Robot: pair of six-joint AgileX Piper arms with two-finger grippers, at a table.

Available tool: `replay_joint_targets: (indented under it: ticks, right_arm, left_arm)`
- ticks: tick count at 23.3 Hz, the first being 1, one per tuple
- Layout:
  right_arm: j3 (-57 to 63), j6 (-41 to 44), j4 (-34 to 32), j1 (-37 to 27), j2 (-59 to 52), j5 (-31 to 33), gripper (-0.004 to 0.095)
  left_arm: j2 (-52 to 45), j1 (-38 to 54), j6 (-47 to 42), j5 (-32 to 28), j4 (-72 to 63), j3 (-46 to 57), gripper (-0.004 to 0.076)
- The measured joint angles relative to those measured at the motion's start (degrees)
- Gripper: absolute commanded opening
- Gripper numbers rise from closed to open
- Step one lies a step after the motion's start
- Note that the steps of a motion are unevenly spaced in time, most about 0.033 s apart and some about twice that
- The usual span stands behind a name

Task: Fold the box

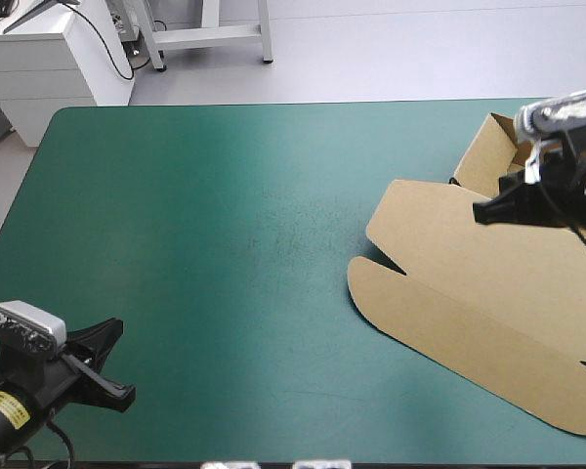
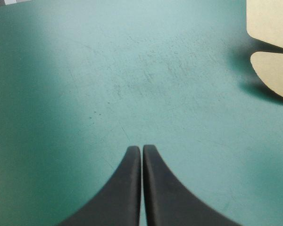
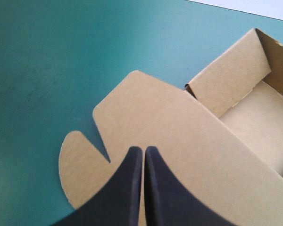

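Observation:
The brown box (image 1: 469, 283) lies at the table's right side as an open tray with its lid spread flat toward the table's middle. Its raised walls (image 3: 231, 80) stand at the far right, near the back. My right gripper (image 1: 483, 210) hovers over the lid near the tray wall, fingers (image 3: 132, 179) shut and holding nothing. In the right wrist view the lid's rounded tab (image 3: 78, 165) shows beside the fingers. My left gripper (image 1: 112, 362) sits shut at the table's front left corner, far from the box; its wrist view shows the lid's tabs (image 2: 273, 70) far ahead.
Bare teal-green cover (image 1: 225, 225) stretches between the two arms. The box reaches past the table's right edge area. A white cabinet (image 1: 49, 59) stands beyond the far left corner.

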Motion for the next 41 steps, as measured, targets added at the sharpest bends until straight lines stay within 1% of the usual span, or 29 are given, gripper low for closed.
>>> replay_joint_targets:
  ticks: [3, 5, 7, 8, 9, 10, 11, 12, 13, 14, 15, 17, 20, 23, 26, 34, 41]
  right_arm:
    - [6.12, -0.13, -2.78, 4.76, -5.46, -1.09, -0.0002]
    - [10.96, -0.20, -3.64, 6.62, -9.29, -3.20, -0.0002]
    - [16.90, -0.25, -4.00, 7.21, -14.01, -6.88, -0.0002]
    - [23.07, -0.95, -4.44, 7.39, -18.64, -10.87, -0.0002]
    - [26.05, -1.85, -4.58, 7.45, -21.20, -12.70, -0.0002]
    - [31.08, -3.68, -4.80, 7.50, -26.24, -14.69, -0.0002]
    - [33.77, -3.91, -5.08, 7.51, -28.56, -15.57, -0.0002]
    - [39.11, -3.69, -5.58, 7.51, -32.82, -17.56, -0.0002]
    - [41.23, -3.40, -5.76, 7.51, -34.42, -18.99, -0.0002]
    - [45.91, -2.92, -5.76, 7.51, -38.03, -22.02, -0.0002]
    - [48.37, -2.54, -5.76, 7.51, -40.07, -23.78, -0.0002]
    - [56.04, -1.77, -5.93, 7.51, -47.80, -27.34, -0.0002]
    - [60.62, -0.21, -5.93, 7.51, -53.66, -27.66, -0.0002]
    - [63.75, 1.37, -5.94, 7.51, -60.12, -27.66, -0.0002]
    - [65.62, 2.01, -5.99, 7.51, -64.09, -27.66, -0.0002]
    - [66.97, 3.49, -5.99, 7.51, -64.79, -27.60, -0.0002]
    - [66.97, 3.71, -5.99, 7.51, -64.79, -27.60, -0.0002]
  left_arm:
    - [-3.21, 0.00, 2.41, 1.00, 0.05, 0.42, -0.0008]
    - [-5.56, 0.00, 3.24, 1.59, 0.44, 1.71, -0.0008]
    - [-8.25, 0.00, 3.50, 2.26, 0.44, 3.21, -0.0008]
    - [-10.95, 0.00, 3.50, 2.95, 0.44, 4.62, -0.0008]
    - [-12.29, 0.00, 3.50, 3.35, 0.44, 5.36, -0.0008]
    - [-14.44, 0.00, 3.62, 4.18, 0.44, 6.55, -0.0008]
    - [-15.44, 0.00, 3.63, 4.49, 0.44, 7.10, -0.0008]
    - [-16.63, 0.00, 3.67, 4.78, 0.44, 7.96, -0.0008]
    - [-16.89, 0.00, 3.67, 5.10, 0.44, 8.20, -0.0008]
    - [-17.00, 0.00, 3.67, 5.38, 0.44, 8.69, -0.0008]
    - [-17.00, 0.00, 3.67, 5.52, 0.44, 8.91, -0.0008]
    - [-17.00, 0.00, 3.96, 5.83, 0.44, 9.17, -0.0008]
    - [-17.37, 0.00, 4.14, 5.83, 0.44, 9.97, -0.0008]
    - [-20.46, 0.00, 4.14, 5.97, 0.44, 10.83, -0.0008]
    - [-23.06, 0.00, 4.14, 7.10, 0.44, 10.89, -0.0008]
    - [-23.90, 0.00, 4.22, 10.97, 0.44, 11.42, -0.0008]
    - [-23.90, 0.00, 4.28, 12.20, 0.44, 11.48, -0.0008]
